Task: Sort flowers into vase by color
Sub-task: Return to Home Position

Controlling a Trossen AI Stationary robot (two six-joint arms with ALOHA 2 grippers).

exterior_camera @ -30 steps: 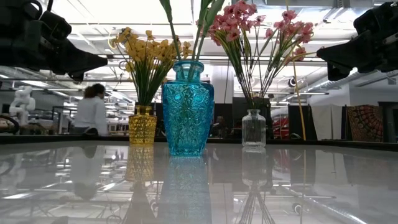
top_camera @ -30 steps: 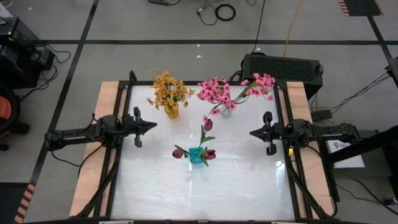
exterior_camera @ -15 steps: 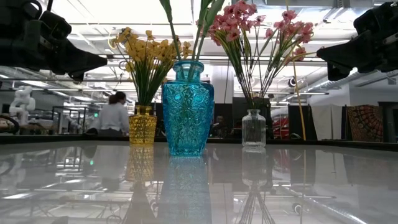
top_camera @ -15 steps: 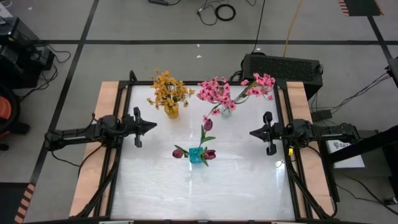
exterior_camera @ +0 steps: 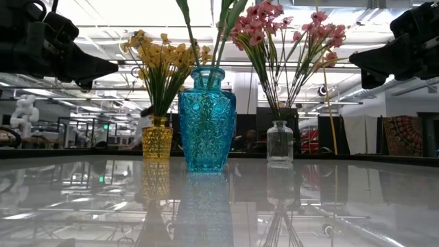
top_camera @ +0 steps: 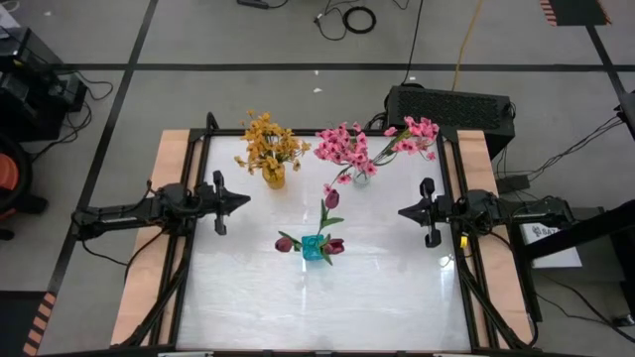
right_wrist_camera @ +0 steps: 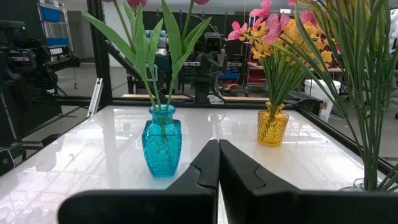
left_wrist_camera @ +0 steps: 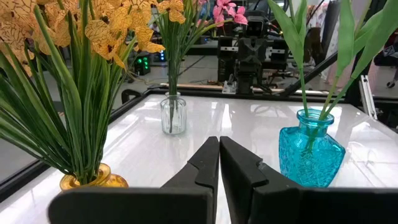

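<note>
Three vases stand on the white table, each with flowers whose stems stick into it. The yellow vase (top_camera: 274, 178) holds yellow blossoms (top_camera: 268, 141). The clear glass vase (top_camera: 361, 175) holds pink blossoms (top_camera: 347, 145). The blue vase (top_camera: 315, 248) holds dark maroon buds (top_camera: 331, 198). My left gripper (top_camera: 244, 200) hovers shut at the table's left side, its fingers (left_wrist_camera: 219, 144) pointing toward the middle. My right gripper (top_camera: 402, 211) hovers shut at the right side, with its fingers (right_wrist_camera: 219, 147) aimed toward the middle.
A dark frame rail (top_camera: 451, 178) borders the table, with wooden side strips (top_camera: 165, 198) outside it. A black box (top_camera: 451, 107) sits beyond the far right corner. Bare table top (top_camera: 317, 307) lies near the front edge. A person (exterior_camera: 144, 122) shows in the room behind.
Both arms and the vases have kept still. In the low view, a person in the room behind has walked from left to right and now stands partly hidden behind the yellow vase.
</note>
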